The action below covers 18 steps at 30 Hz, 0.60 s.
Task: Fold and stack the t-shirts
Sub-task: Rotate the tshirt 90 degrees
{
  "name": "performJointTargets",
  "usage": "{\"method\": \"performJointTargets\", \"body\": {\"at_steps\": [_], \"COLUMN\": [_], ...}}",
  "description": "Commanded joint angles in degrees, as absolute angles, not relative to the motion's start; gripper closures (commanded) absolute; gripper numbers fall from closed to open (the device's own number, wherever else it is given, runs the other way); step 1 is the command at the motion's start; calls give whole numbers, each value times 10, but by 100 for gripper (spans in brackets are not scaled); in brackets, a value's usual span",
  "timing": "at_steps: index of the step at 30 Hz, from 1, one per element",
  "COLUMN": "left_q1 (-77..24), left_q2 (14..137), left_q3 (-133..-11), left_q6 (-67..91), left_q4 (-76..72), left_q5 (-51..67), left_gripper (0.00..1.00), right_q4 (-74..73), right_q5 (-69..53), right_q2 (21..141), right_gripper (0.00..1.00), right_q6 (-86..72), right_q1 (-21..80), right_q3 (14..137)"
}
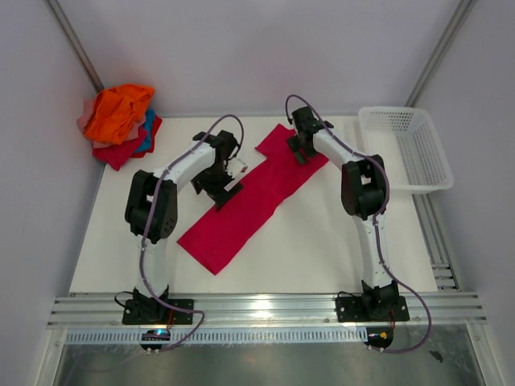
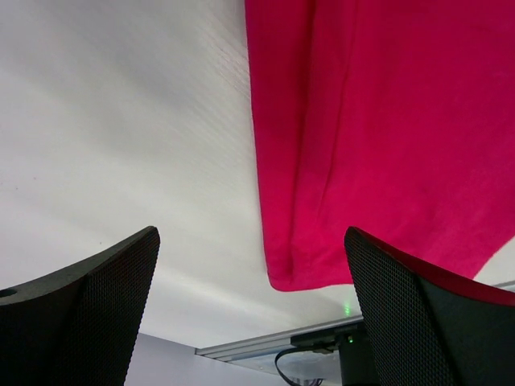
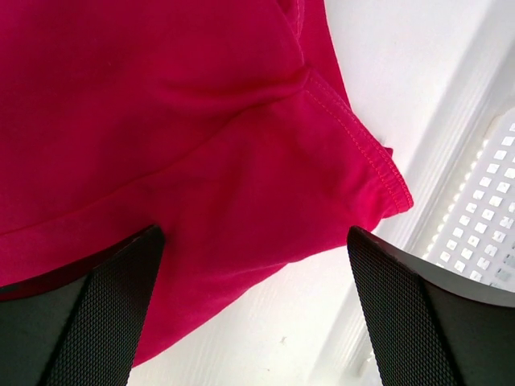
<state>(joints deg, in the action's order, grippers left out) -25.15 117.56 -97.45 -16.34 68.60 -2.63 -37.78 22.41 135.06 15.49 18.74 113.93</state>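
Left gripper and right gripper were held open over the crimson t-shirt; its fold could be undone by a one-layer pinch.

Overhead and close wrist views share the crimson t-shirt.

Plain pale walls enclose a white bench; slotted metal rails line its near edge, catching glare from overhead light.
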Motion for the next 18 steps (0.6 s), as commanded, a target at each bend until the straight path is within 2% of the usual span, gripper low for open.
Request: {"method": "performJointTargets", "body": {"at_steps": [1,18], "left_q1": [-269,-316], "left_q2": [1185,1159], "left_q3": [-953,-789], "left_q6": [-149,-146], "left_q4": [651,585], "left_q5": [-52,-69], "left_gripper": [1,1], "right_q4": [-372,-382], "right_q5": [248,256], "right_q2": [1362,1408], "right_gripper": [1,1], "right_q6": [170,189], "right_q1": [187,187], "right_q3": [1160,1224]}}
